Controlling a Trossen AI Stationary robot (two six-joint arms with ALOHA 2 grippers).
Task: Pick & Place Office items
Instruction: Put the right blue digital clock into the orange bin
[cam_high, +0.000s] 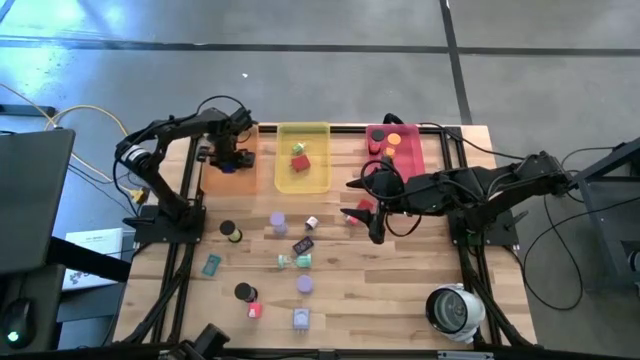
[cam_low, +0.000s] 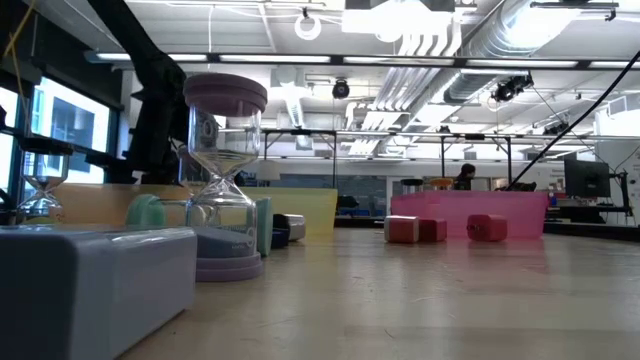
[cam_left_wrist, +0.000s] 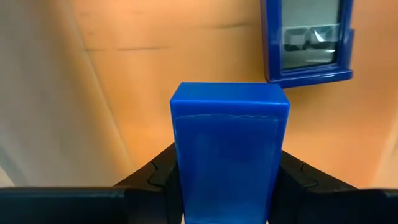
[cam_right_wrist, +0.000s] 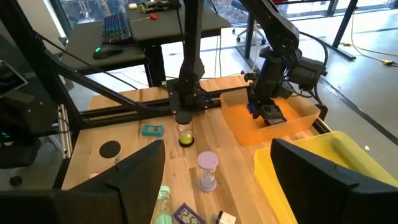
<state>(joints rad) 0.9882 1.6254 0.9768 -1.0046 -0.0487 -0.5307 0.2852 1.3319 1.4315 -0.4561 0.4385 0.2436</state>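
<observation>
I have the left hand (cam_high: 232, 158) positioned over the orange tray (cam_high: 213, 178) at the far left of the tabletop (cam_high: 400, 290). Its fingers are clamped on a blue block (cam_left_wrist: 229, 149), which stands upright between them in the left wrist view. A second blue item (cam_left_wrist: 308, 40), framed around a clear window, lies on the tray floor just beyond the block.

I have the right hand (cam_high: 374, 228) hovering right of centre, with its fingers spread wide and nothing between them. It sits high above a red piece (cam_high: 364, 206) on the wood.

The yellow tray (cam_high: 302, 183) in the far middle holds a red cube (cam_high: 298, 163) and a small green piece (cam_high: 299, 149). The pink tray (cam_high: 413, 155) on the far right holds an orange disc (cam_high: 394, 139) and red pieces.

The remaining office items lie loose across the middle and near part of the tabletop:
- a lavender-topped hourglass (cam_high: 278, 221) and a second lavender one (cam_high: 304, 285);
- a black disc (cam_high: 243, 291) with a red piece (cam_high: 254, 309) just beside it;
- a teal flat piece (cam_high: 211, 265);
- a dark flat rectangle (cam_high: 303, 244);
- a lavender block (cam_high: 301, 319) at the near edge.

A white-grey round device (cam_high: 455, 309) rests at the near right corner.
</observation>
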